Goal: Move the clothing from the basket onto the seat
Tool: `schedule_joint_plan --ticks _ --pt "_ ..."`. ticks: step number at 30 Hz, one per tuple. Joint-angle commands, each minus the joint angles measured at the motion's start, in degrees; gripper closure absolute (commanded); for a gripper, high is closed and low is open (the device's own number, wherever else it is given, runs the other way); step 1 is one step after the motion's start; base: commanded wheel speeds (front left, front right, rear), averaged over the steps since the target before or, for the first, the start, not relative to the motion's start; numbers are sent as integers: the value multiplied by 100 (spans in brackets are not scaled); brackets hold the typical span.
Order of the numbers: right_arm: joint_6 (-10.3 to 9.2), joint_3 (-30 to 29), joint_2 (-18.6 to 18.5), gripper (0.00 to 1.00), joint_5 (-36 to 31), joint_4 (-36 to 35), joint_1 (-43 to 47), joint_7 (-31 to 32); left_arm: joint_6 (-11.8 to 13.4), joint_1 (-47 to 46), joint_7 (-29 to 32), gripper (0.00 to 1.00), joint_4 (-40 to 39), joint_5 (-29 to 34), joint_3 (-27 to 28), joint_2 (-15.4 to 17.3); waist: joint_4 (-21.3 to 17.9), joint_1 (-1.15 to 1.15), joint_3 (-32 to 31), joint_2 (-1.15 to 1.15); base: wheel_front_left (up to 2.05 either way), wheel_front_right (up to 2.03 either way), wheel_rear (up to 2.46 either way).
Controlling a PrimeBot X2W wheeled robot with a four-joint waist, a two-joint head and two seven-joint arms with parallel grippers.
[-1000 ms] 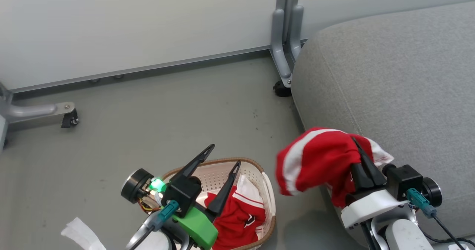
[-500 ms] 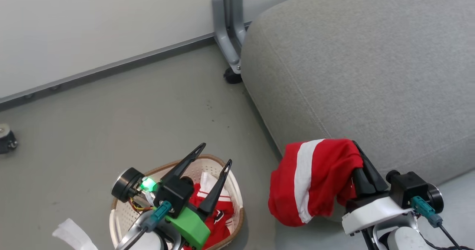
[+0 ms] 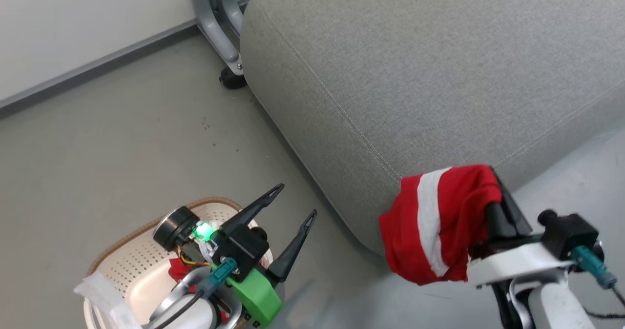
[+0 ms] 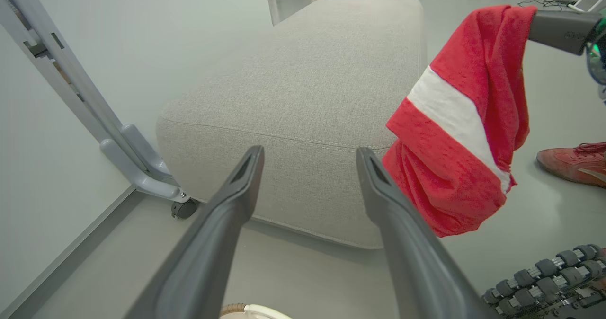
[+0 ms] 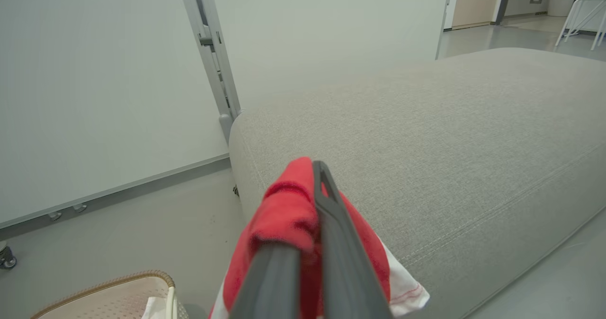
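Looking at head view, you see right claw (image 3: 494, 174) clamped on red garment (image 3: 439, 226), hanging at seat (image 3: 415, 75) front edge. Left claw (image 3: 296, 200) gaping, empty, by basket (image 3: 122, 265); second garment (image 3: 177, 270) inside. Left wrist: red garment dangles beside seat corner. Right wrist: fabric pinched in closed right claw.

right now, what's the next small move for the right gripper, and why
Probably ease the right gripper forward over the large grey fabric seat cushion before opening: it is shut on the red white-striped soft garment, which hangs beside the cushion's edge, not above its top.
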Motion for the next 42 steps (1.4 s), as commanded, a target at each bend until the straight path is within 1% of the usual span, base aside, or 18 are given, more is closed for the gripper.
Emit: schedule_joint_plan --ticks 1,2,6,9,12,14,16,18,21,23,27,29,31,32,33,34,37,42 --pt "-3 -128 -6 100 1 -87 -295 -20 -79 -156 72 0 -74 67 -35 57 -70 0 500 0 0 0 0" --pt "-4 -206 -6 100 24 -98 -390 -20 -112 -185 99 0 -95 80 -64 74 -33 0 561 0 0 0 0" --pt "-4 -804 -6 100 21 -191 -1349 -20 -255 -445 318 0 -331 154 -141 180 298 0 1107 0 0 0 0" --pt "-3 -1318 -2 100 -29 -254 -2278 -20 -356 -681 500 0 -570 234 -188 321 620 0 1710 0 0 0 0" --pt "-3 -1771 -2 100 -251 -356 -3224 -20 -427 -948 622 0 -801 294 -173 473 907 0 2329 0 0 0 0" --pt "-3 -1954 -228 100 -612 -349 -3779 -20 -459 -1144 676 0 -930 368 -147 565 1088 0 2725 0 0 0 0" --pt "-6 -2170 -485 100 -731 -277 -4370 -20 -507 -1387 697 0 -1030 472 -184 607 1300 0 3108 0 0 0 0" --pt "-5 -2278 -817 100 -906 -79 -4840 -19 -537 -1561 647 0 -1088 512 -214 592 1488 0 3419 0 0 0 0" --pt "-5 -2462 -1174 100 -1058 224 -5245 -19 -559 -1789 560 0 -1136 549 -268 563 1695 0 3778 0 0 0 0" --pt "-5 -2597 -1346 100 -1226 547 -5444 -20 -577 -1889 489 0 -1113 564 -309 545 1821 0 3975 0 0 0 0" --pt "-5 -3050 -1358 100 -1430 1341 -5627 -20 -592 -1987 332 0 -992 547 -359 506 2012 0 4240 0 0 0 0" --pt "-6 -3443 -1354 100 -1479 1634 -5665 -20 -598 -2027 239 0 -906 539 -402 492 2089 0 4294 0 0 0 0" --pt "-6 -3833 -1272 100 -1536 1828 -5586 -20 -602 -2054 159 0 -815 539 -437 471 2143 0 4302 0 0 0 0" --pt "-6 -4023 -1204 93 -1585 1920 -5502 -19 -601 -2062 114 0 -753 525 -448 451 2172 0 4294 0 0 0 0" --pt "-6 -4122 -1155 53 -1610 1947 -5425 -20 -601 -2063 85 0 -714 512 -452 436 2192 0 4276 0 0 0 0" --pt "-6 -4309 -1115 0 -1634 1915 -5330 -20 -590 -2063 43 0 -665 497 -455 407 2220 0 4234 0 0 0 0" --pt "-6 -4732 -924 0 -1707 1710 -4984 -20 -494 -2042 -125 0 -546 443 -401 301 2272 0 4107 0 0 0 0" --pt "-6 -5124 -394 0 -1651 1165 -4088 -20 -267 -1821 -526 0 -251 254 -220 164 2283 0 3742 0 0 0 0"
